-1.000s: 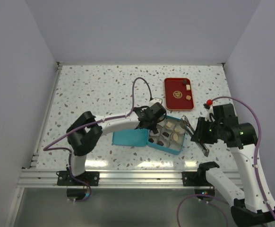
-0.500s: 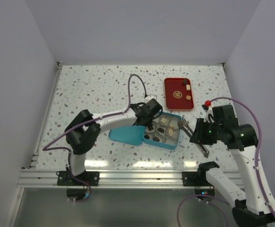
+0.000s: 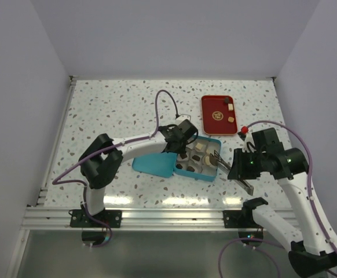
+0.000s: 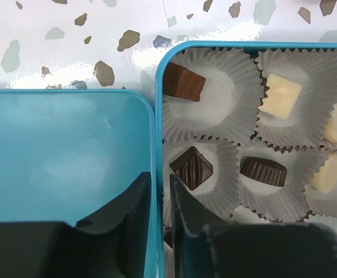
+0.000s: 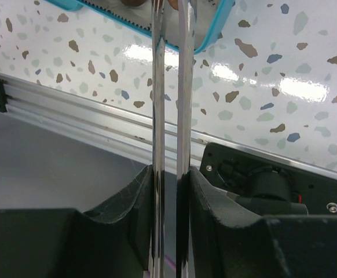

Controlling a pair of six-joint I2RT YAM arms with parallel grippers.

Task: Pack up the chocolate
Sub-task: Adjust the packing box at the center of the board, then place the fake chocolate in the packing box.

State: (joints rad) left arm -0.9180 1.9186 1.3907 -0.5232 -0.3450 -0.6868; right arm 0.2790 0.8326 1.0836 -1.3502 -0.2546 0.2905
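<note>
While the right pincer [image 5: 169, 174] is clamping metal tweezers [image 5: 157, 87] at 3 o'clock of the teal box [image 3: 154, 167], the left pincer [image 4: 160, 188] is straddling its wall, fingers barely apart; whether it is squeezing, I cannot tell. The chocolate [image 4: 190, 167] is sitting in paper cups [image 4: 226, 110] inside, with a few pieces lying on the red tray [image 3: 210, 124] at 1 o'clock.

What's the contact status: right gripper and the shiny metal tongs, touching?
Touching. Right wrist view: black fingers of the right gripper clamp both blades of the shiny metal tongs, no gap visible.
</note>
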